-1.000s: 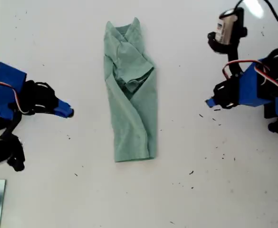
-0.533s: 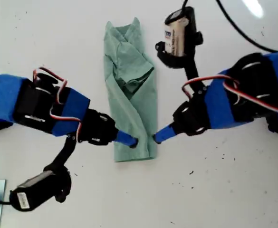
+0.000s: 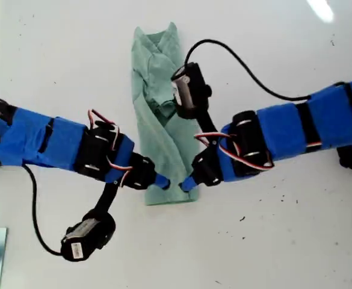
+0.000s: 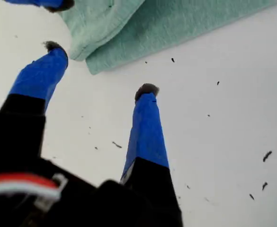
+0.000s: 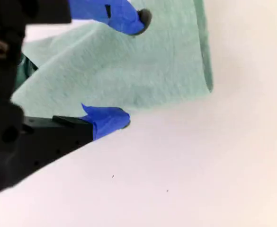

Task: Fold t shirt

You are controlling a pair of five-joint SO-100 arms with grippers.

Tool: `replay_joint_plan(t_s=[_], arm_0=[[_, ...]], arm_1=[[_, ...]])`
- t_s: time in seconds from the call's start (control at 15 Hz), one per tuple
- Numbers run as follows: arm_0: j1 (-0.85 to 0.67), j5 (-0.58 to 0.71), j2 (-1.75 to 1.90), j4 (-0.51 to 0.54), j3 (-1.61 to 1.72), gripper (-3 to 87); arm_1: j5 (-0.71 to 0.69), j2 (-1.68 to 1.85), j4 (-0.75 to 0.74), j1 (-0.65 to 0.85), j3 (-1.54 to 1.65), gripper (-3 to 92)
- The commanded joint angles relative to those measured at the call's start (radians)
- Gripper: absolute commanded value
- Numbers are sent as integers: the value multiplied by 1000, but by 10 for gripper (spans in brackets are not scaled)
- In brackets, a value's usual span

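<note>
The t shirt (image 3: 163, 114) lies as a long folded strip on the white tabletop (image 3: 272, 241). My first gripper (image 4: 100, 68) is spread open by its hem corner; my second gripper (image 5: 133, 71) gapes across its edge. Arms hide little of the shirt's middle.

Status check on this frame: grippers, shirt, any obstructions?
My first gripper open at the t shirt hem corner. My second gripper open, straddling the hem. Shirt folded lengthwise, flat on the table. Nothing in the way.
</note>
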Motion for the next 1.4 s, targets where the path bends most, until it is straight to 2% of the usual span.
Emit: replay_joint_plan(t_s=[0.0, 0.2, 0.27, 0.33, 0.4, 0.6, 0.8, 1.07, 1.33], arm_0=[[-14, -8, -49, -84, 8, 222], [-15, 5, -149, -135, -21, 58], [-11, 8, -155, -146, -26, -2], [-6, 15, -153, -150, -34, -2], [-2, 26, -153, -156, -46, -2], [11, 51, -186, -158, -121, -2], [54, 86, -130, -127, -259, -2], [143, 115, 15, -138, -278, -2], [155, 101, 104, -138, -250, -2]], arm_1=[[12, -55, -86, -12, -64, 302], [31, -242, -129, -15, -135, 282], [40, -314, -120, -21, -173, 218], [64, -367, -103, -29, -204, 78], [80, -397, -75, -35, -230, 0], [41, -388, 12, -51, -334, 0], [-69, -258, 78, -94, -448, 1], [-146, -17, 72, -173, -422, 1], [-176, -3, -3, -141, -420, 1]])
